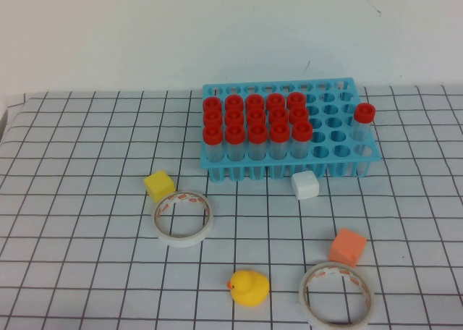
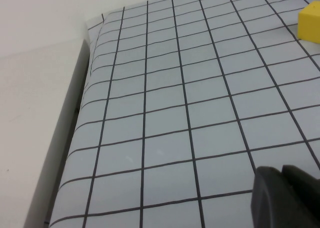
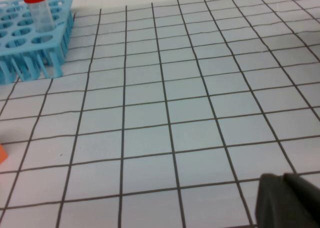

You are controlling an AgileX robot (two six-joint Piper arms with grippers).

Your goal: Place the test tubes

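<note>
Test tubes (image 1: 255, 117) with red caps all stand in the blue rack (image 1: 340, 91); neither gripper grasps one.

1. Left gripper (image 2: 282, 175): fingers clenched together, empty. It sits low over the grid-printed cloth (image 1: 87, 171) near the table's left edge. In the left wrist view only bare cloth lies just ahead of it, and the yellow cube (image 2: 310, 22) is well apart from the fingertips.

2. Right gripper (image 3: 283, 183): fingers clenched together, empty. It sits low over bare cloth on the right side of the table. In the right wrist view the rack is well apart from it, with a corner of the orange cube (image 1: 348, 246) at the frame edge.

3. Rack contents: fifteen tubes stand upright in a block of three rows by five columns that fills the rack's left part. A single tube (image 1: 363, 121) stands upright at the rack's right edge, apart from the block. The wells between them are open.

4. Surrounding items, high view:
- White cube (image 1: 304, 184): just in front of the rack.
- Yellow cube: in front of the rack's left end, touching or nearly touching a tape roll (image 1: 184, 239).
- Orange cube: beside the far rim of a second tape roll (image 1: 337, 269).
- Rubber duck (image 1: 249, 287): near the front edge, left of the second tape roll.
</note>
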